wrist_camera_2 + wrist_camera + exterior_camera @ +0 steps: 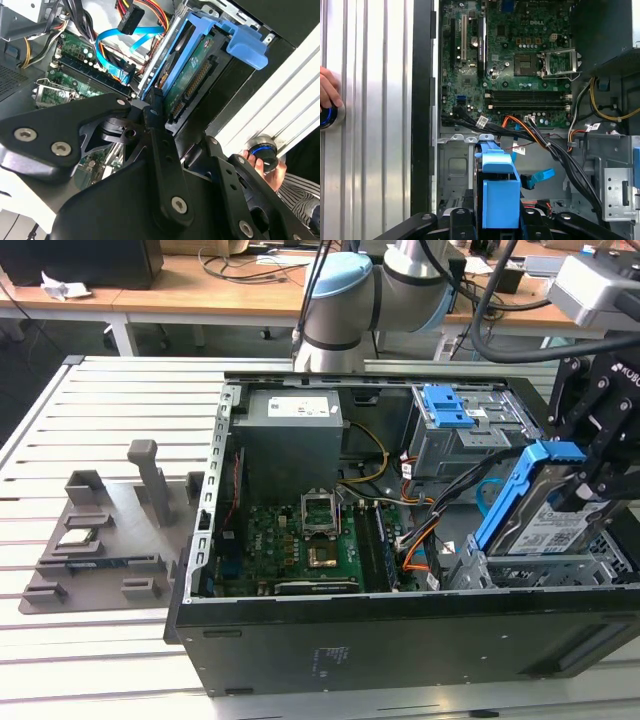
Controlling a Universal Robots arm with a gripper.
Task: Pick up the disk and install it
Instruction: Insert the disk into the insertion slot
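The gripper (588, 485) holds the disk (556, 525), its fingers (461, 222) closed on either side of the blue caddy (497, 190). The disk stands tilted on edge, its lower end in the grey drive bay (560, 570) at the exterior view's right end of the open computer case (400, 645), beside the motherboard (300, 545). On the slatted worktop (375, 125), a hand (327, 87) rests on a round blue-lit button (326, 116).

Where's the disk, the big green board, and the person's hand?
disk (560, 525): exterior view, on its white label.
green board (275, 540): exterior view, on its middle.
hand (327, 89): first wrist view, on the fingers.
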